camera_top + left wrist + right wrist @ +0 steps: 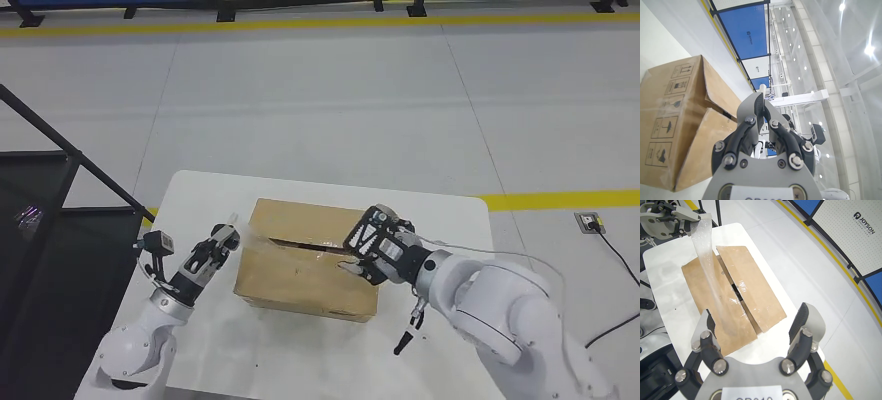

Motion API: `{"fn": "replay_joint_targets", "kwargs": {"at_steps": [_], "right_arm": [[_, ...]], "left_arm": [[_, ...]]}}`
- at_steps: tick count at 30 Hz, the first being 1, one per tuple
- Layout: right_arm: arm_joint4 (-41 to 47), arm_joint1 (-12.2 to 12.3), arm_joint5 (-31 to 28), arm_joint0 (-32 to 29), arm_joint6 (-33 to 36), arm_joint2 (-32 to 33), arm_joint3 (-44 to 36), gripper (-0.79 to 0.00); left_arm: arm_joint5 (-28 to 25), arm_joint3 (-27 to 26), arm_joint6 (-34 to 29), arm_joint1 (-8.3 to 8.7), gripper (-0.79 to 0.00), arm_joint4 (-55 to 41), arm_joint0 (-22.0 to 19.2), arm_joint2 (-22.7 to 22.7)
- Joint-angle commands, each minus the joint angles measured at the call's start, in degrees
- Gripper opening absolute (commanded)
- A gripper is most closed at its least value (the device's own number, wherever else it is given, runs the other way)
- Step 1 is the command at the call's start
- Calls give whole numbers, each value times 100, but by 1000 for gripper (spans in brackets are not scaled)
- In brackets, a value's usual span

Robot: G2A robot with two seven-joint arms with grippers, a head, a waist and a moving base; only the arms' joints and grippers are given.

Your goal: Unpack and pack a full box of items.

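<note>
Right, L side first: the left gripper (762, 98) has its fingers pressed together on the end of a clear tape strip (705, 255), w/ a short cream tab of it poking out past the tips. It hangs above the table (200, 200), just beside the box's left end and not touching the cardboard. From there the tape strip hangs loose, slanting down across the box (300, 275), lifted off for most of its length. Its far end is loose over the box's near flap, just beside one finger of the right gripper (756, 309). The right gripper has its jaws wide apart w/ nothing between them, and it sits over the right end of the box top. Can't tell if it touches the cardboard. The box is brown cardboard, approx in the middle of the white table. Both top flaps (745, 279) are folded down w/ a narrow gap along the seam and a dark slot about halfway. Glossy tape bits show on the flaps near the seam. The box side w/ printed handling symbols faces the left gripper.
</note>
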Motion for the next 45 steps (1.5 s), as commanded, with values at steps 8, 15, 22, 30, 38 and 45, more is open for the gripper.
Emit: {"fn": "replay_joint_targets", "kwargs": {"at_steps": [8,15,22,30,38,45], "right_arm": [[2363,22,-1606,53,-689,101,919,0],[3068,73,-1805,207,-146,97,1263,0],[2832,76,-1465,125,-26,-55,1324,0],[3596,12,-952,692,922,-620,2253,0],[3730,-38,-708,1038,1096,-939,2653,-459],[3834,-84,-674,1259,1117,-1172,2840,-542]], "left_arm": [[-20,3,158,-31,-785,164,-148,209],[-191,-39,199,-41,-785,-44,-50,157],[-235,-40,204,-46,-785,-16,-42,166],[-273,-74,196,-50,-785,-19,4,158],[-308,-103,134,-52,-785,-35,28,155],[-319,-119,114,-54,-785,-46,40,150]]}}
